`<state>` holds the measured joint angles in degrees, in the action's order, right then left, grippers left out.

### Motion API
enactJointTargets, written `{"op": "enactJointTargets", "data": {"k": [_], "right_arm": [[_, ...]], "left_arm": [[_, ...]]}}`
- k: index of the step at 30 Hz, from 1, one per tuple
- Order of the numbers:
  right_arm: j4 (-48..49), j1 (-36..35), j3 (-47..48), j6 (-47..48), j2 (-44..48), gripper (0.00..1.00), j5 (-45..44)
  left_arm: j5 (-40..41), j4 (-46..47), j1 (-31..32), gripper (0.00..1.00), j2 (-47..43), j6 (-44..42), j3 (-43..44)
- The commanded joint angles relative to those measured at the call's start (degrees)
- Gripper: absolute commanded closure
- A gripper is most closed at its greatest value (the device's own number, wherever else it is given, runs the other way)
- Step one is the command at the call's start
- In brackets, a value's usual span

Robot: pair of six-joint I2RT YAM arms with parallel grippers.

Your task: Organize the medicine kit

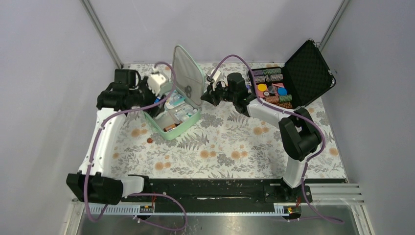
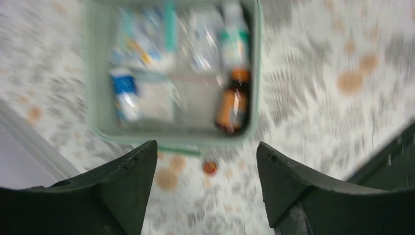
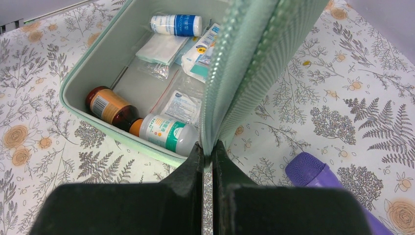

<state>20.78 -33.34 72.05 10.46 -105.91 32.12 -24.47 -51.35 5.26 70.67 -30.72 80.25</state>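
Note:
The mint-green medicine kit lies open on the floral table, its lid standing upright. My right gripper is shut on the lid's zippered edge, with the fingertips pinched on it. In the grey base lie a brown bottle, a white-and-green bottle, a blue-and-white bottle and several packets. My left gripper hovers over the kit's left side, open and empty. Its view is blurred and looks down on the base.
A black foam-lined case of colourful pieces stands open at the back right. A purple object lies on the table to the right of the lid. A small red round thing lies on the table just outside the kit's near rim.

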Motion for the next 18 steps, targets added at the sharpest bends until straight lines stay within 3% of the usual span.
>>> {"op": "enactJointTargets", "data": {"k": [1, 4, 7, 14, 18], "right_arm": [[-3.33, -0.93, -0.76, -0.63, 1.14, 1.00, 1.07], [-3.18, -0.97, -1.02, -0.83, 1.05, 1.00, 1.26], [-3.37, -0.91, -1.49, -0.63, 1.13, 1.00, 1.43], [-4.87, -1.02, -1.83, 1.16, 1.53, 1.00, 1.73], [-5.93, -0.95, -1.85, 2.22, 1.63, 1.00, 1.76]], "left_arm": [[-2.08, -25.95, -2.99, 0.27, 3.37, -28.29, -4.22], [2.15, -26.93, -4.52, 0.30, 6.25, -33.86, -8.97], [3.64, -19.34, -5.94, 0.29, 7.94, -31.65, -13.59], [-2.91, -7.72, -11.06, 0.33, 12.13, -25.73, -18.74], [-9.79, -8.92, -15.49, 0.39, 15.91, -20.82, -16.88]]}}
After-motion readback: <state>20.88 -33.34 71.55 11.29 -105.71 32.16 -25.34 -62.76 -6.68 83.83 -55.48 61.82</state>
